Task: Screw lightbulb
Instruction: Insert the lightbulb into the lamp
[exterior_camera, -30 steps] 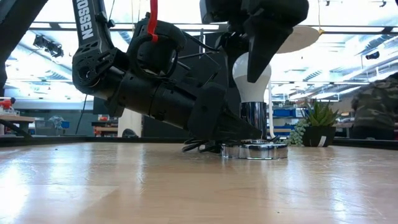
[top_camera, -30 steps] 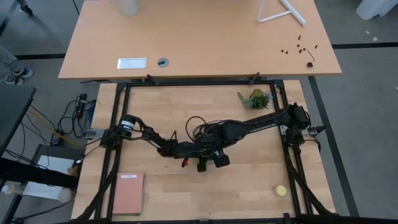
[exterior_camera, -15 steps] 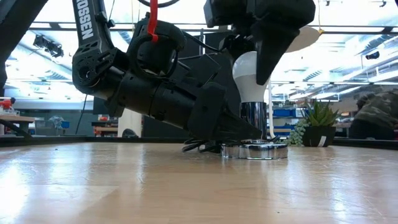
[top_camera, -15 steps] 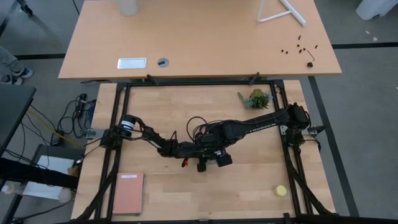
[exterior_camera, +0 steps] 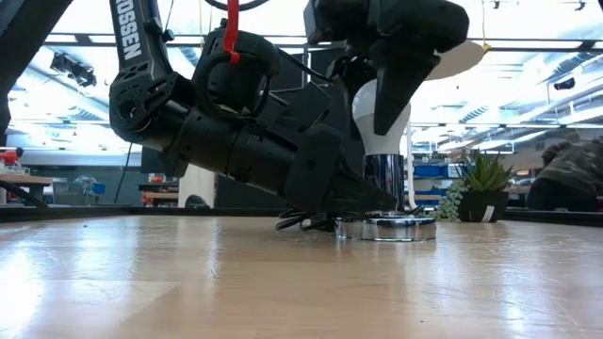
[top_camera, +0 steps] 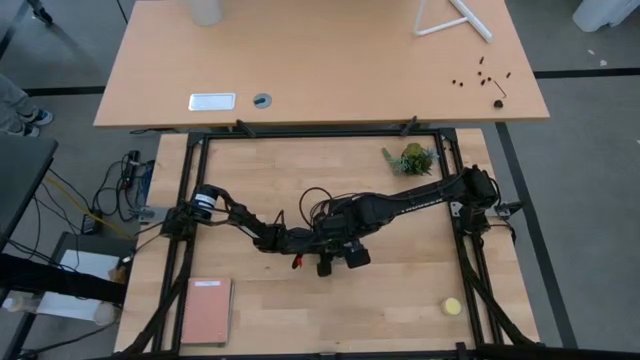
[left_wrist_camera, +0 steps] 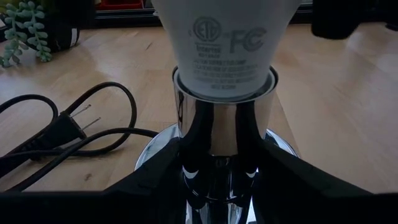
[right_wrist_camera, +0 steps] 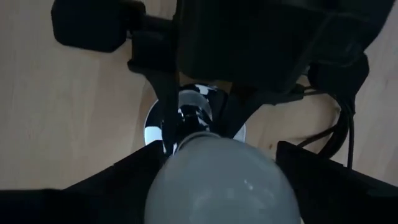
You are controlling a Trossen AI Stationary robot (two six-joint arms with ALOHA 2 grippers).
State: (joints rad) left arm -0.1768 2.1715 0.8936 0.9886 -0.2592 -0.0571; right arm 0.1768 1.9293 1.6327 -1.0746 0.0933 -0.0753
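Observation:
The white lightbulb stands upright with its narrow end in the chrome tube of the socket. The socket's round silver base rests flat on the table near its middle. My left gripper comes in low from the table's left and is shut on the chrome tube. My right gripper hangs over the bulb, pointing down, and is shut on its globe. My left gripper pinches the socket's chrome tube between its two fingers, low down, just above the round base. The fingers come level from the table's left and lie across the upright tube. The base stays flat on the table. My right gripper pinches the bulb's rounded globe between its two fingers, one on each side. The fingers come from above, pointing down along the bulb. The bulb stands upright, its narrow end inside the chrome tube.
The socket's black cord and plug lie on the table behind the base. A small green plant stands at the far right, a yellow ball at the near right, a pink notebook at the near left. A person shows beyond the table.
My right gripper has turned a little about the bulb's upright axis, one way and then back, closing in on the globe. The socket, its base and my left gripper have kept their places.

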